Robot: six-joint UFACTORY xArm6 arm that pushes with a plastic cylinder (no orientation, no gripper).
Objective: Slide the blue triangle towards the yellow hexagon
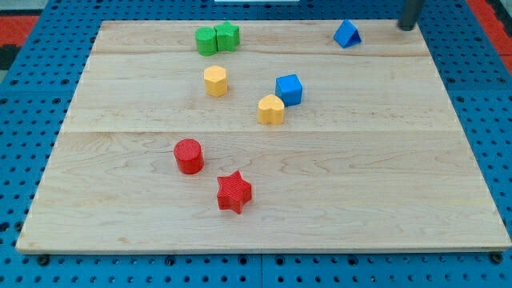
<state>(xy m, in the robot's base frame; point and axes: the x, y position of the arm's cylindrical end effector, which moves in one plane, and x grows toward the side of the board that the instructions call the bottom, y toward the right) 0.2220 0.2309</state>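
The blue triangle point(347, 34) lies near the view's top right on the wooden board point(264, 200). The yellow hexagon point(215, 81) sits left of centre in the upper half, well to the left of and below the triangle. My tip point(407, 27) shows at the view's top right edge, to the right of the blue triangle with a clear gap between them. The rod above the tip is cut off by the view's top.
A green cylinder point(206, 41) and a green star point(227, 36) touch each other at the top. A blue cube point(289, 89) and a yellow heart point(271, 110) sit near the centre. A red cylinder point(189, 156) and a red star point(234, 192) lie lower.
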